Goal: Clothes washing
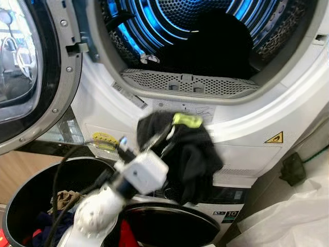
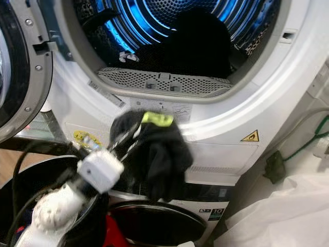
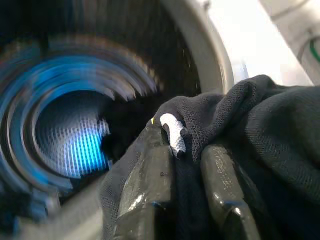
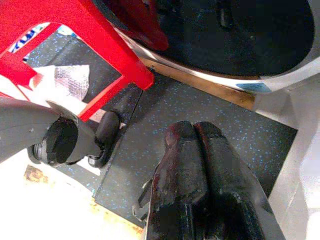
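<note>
Loading step: left gripper (image 1: pixel 163 135) clenched on a bunched black garment with a yellow-green tag (image 1: pixel 193 152), which next needs lifting into the blue-lit perforated drum (image 1: pixel 180 20).

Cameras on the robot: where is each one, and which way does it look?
Left eye: on the head, looking down at the open dryer drum; left gripper holds a black garment.
Right eye: beside it, same scene.
Left wrist: on the left arm, looking along its fingers into the drum; shares the garment with both eyes.
Right wrist: on the right arm, facing the floor mat; right gripper shut.
</note>
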{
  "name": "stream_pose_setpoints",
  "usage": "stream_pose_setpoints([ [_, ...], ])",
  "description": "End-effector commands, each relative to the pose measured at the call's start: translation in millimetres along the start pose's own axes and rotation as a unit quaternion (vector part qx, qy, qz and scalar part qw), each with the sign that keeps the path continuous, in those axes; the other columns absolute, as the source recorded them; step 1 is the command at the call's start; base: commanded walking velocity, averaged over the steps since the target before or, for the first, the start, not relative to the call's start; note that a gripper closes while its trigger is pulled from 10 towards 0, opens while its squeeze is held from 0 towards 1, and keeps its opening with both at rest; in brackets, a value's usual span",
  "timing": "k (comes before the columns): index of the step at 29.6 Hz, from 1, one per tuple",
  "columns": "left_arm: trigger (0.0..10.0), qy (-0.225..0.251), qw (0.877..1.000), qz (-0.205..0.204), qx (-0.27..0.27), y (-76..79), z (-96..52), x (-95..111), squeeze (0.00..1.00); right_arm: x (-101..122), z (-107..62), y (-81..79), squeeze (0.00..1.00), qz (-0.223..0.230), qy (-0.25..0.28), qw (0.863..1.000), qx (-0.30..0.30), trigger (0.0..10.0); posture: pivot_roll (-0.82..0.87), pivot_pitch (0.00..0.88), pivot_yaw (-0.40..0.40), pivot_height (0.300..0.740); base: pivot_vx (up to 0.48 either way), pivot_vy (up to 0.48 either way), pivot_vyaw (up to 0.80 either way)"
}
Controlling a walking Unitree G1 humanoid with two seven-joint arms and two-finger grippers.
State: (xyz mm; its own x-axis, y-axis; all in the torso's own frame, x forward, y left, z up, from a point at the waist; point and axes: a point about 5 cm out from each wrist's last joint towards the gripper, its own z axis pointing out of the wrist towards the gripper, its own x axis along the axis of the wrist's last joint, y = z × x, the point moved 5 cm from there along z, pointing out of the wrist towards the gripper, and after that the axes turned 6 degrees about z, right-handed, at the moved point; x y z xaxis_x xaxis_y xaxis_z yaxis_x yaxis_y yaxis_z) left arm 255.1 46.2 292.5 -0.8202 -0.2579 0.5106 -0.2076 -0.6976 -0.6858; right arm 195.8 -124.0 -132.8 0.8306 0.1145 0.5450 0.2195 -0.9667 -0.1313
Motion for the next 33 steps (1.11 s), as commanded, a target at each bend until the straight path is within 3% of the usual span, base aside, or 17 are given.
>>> stream_pose_setpoints([
  [1,3.3,0.022,1.000,-0.003,0.000,-7.4,5.2,8.9,0.00,-0.7,0.3,-0.6,0.00,0.006,-0.002,1.000,-0.004,10.0,0.24,0.000,-0.043,0.740,0.000,0.000,0.00],
  [2,9.7,0.039,0.999,0.000,-0.003,-14.0,12.8,16.5,0.00,-0.8,0.5,-1.0,0.00,0.009,-0.002,1.000,-0.006,10.0,0.25,0.000,-0.037,0.740,0.000,0.000,0.00],
  [5,10.0,0.060,0.998,0.018,-0.021,-18.1,23.3,24.2,0.00,-1.3,0.9,-2.5,0.00,0.014,-0.003,1.000,-0.007,10.0,0.24,0.000,-0.029,0.740,0.000,0.000,0.00],
  [10,10.0,0.054,0.998,0.037,0.021,-50.5,49.5,17.6,0.00,1.9,2.0,-5.7,0.00,0.033,0.006,0.999,-0.014,10.0,0.22,0.000,0.010,0.740,0.000,0.000,0.00],
  [15,10.0,0.054,0.998,0.040,0.022,-58.4,58.2,9.1,0.00,0.6,2.1,-6.1,0.00,0.047,0.007,0.999,-0.022,10.0,0.20,0.000,0.026,0.740,0.000,0.000,0.00],
  [18,10.0,0.081,0.996,0.035,0.014,-62.1,67.3,13.4,0.00,-1.1,1.7,-3.8,0.00,0.055,0.006,0.998,-0.031,10.0,0.17,0.000,0.040,0.740,0.000,0.000,0.00],
  [23,10.0,0.088,0.996,0.028,0.003,-65.9,72.2,9.0,0.00,-9.2,-1.5,6.5,0.00,0.074,0.004,0.996,-0.051,10.0,0.14,0.000,0.061,0.740,0.000,0.000,0.00],
  [33,10.0,0.090,0.995,0.045,0.002,-79.2,72.4,3.3,0.00,-22.7,-3.6,4.8,0.00,0.094,-0.008,0.994,-0.062,10.0,0.12,0.000,0.088,0.740,0.000,0.000,0.00],
])
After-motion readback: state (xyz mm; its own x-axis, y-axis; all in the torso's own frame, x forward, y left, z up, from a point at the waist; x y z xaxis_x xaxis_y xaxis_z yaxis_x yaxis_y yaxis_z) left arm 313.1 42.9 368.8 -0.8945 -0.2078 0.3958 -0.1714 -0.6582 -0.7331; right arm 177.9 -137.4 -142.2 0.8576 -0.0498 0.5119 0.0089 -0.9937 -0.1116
